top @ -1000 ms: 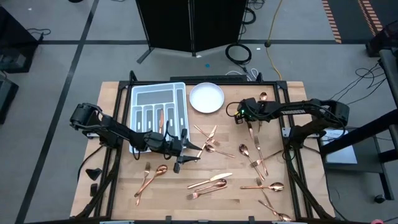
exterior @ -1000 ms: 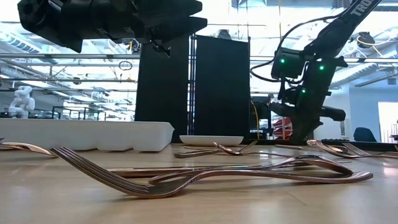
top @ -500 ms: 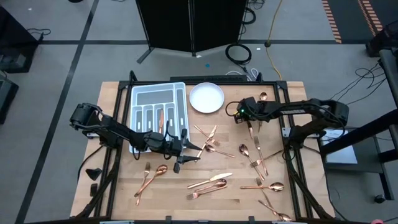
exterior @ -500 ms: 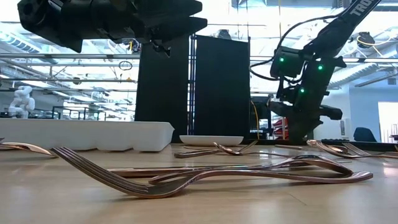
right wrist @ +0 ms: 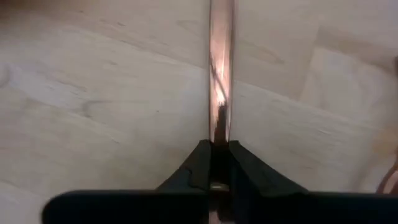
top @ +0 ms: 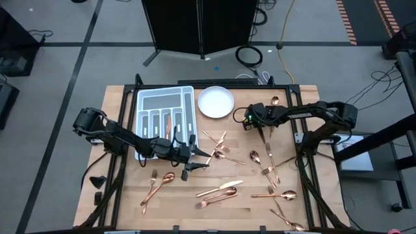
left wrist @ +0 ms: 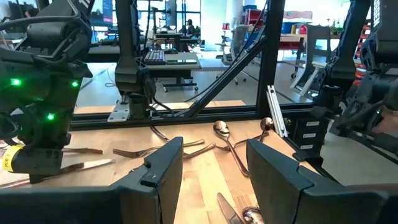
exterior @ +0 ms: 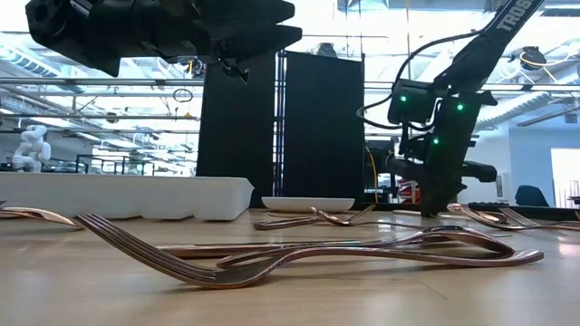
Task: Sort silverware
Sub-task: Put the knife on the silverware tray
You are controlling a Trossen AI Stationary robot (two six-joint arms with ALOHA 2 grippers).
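Silverware [top: 224,190] lies scattered over the table's [top: 123,201] middle and right side; one piece [top: 168,123] already sits in a tray [top: 144,97] slot. The right gripper [right wrist: 216,163] is down at the far right part of the table, just right of the plate [top: 216,102], its fingers [right wrist: 245,167] pinched tight on a slim copper handle [right wrist: 221,68] lying flat on the wood; the narrow grip suits so thin a shaft. Which kind of piece it is, cannot tell. The left gripper [left wrist: 214,165] hovers beside the tray's near edge, jaws partly open and holding nothing, apparently waiting. Between the gripped piece and the tray stands the plate, and the left arm lies along the tray's near side, so a carry probably must go over or around them. More pieces lie crossed near the grip [top: 270,166], which may snag on lifting.
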